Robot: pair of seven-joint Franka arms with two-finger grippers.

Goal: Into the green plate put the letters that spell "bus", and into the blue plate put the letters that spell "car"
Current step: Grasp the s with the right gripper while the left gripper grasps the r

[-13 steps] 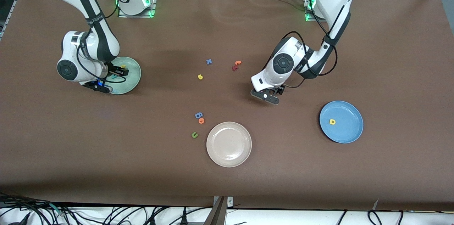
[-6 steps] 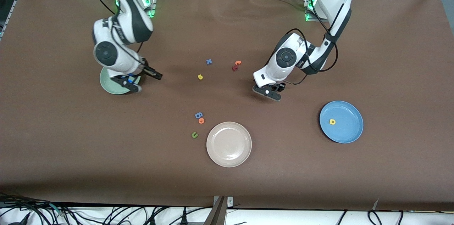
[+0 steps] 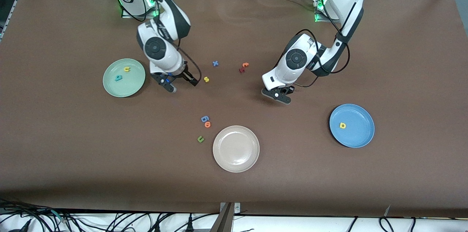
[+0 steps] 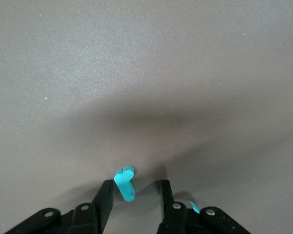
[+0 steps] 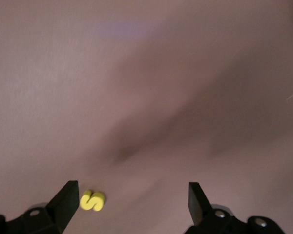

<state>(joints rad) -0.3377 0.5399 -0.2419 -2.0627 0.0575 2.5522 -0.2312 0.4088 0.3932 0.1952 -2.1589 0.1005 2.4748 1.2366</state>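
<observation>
A round pale mint-green plate (image 3: 124,78) near the right arm's end of the brown table (image 3: 73,144) holds a small yellow "u" (image 3: 127,69) and a teal "b" (image 3: 118,78). The right gripper (image 3: 179,82), jaws wide and empty, hangs beside the yellow "s" (image 3: 206,79). The beige plate (image 3: 236,148) sits bare. The left gripper (image 3: 280,95) has half-closed fingers flanking a teal letter (image 4: 124,183) that stands on edge. A round blue plate (image 3: 351,125) carries a yellow "a" (image 3: 342,125).

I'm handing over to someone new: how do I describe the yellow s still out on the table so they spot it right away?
Start at the green plate toward the right arm's end of the table; the right hand hovers open just beside it. The yellow s lies on the bare cloth next to that hand. It is the only yellow letter not on a plate; the nearby x is blue.
</observation>
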